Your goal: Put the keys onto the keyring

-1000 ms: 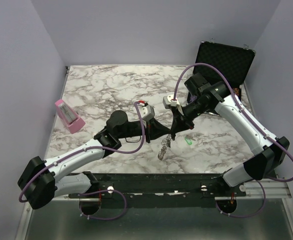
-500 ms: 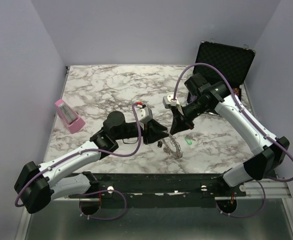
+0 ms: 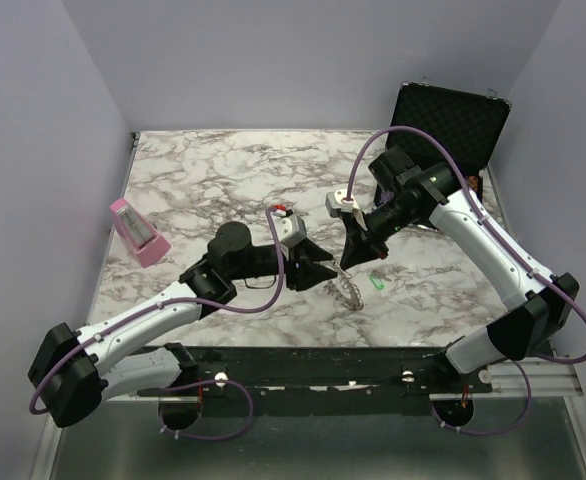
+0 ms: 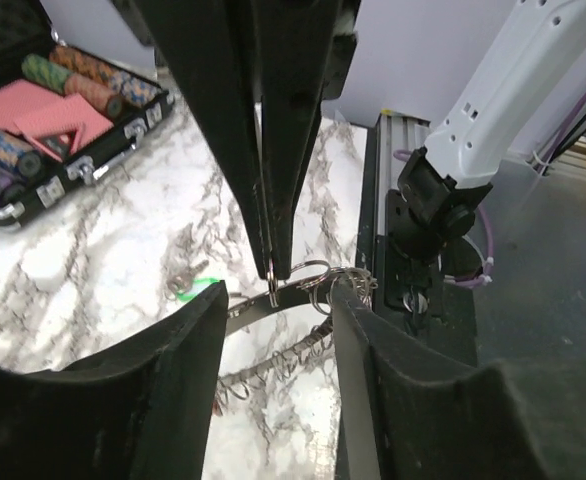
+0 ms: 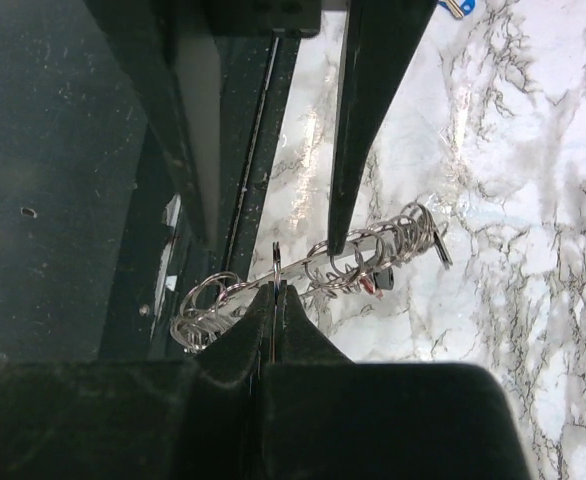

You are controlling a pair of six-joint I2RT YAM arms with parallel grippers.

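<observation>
Looking at the top view, the big change is that the left gripper (image 3: 316,272) has let go. A second ago it was pinched right up against the keyring (image 3: 349,290) alongside the other arm. Now its fingers stand well apart and it has backed off a little toward the left, with part of the keyring between them.

The right gripper (image 3: 346,264) hasn't budged. It's clamped tight on the thin rim of the keyring, and its own wrist view shows the ring squeezed right at the fingertips. So the ring now hangs from that one arm only, over the middle of the worktop (image 3: 223,170) and closer to the near edge than the far one. Whether the lower end touches the marble is hard to call.

A green key (image 3: 377,284) lies flat on the worktop just to the right of the ring, not on it. Something small and dark dangles among the loops, maybe a key, but it's too tiny to say. The open case (image 3: 453,118) sits at the far right corner.

Best guess: the left arm is closing to take a new grip while the right one steadies the ring. The job isn't finished.
</observation>
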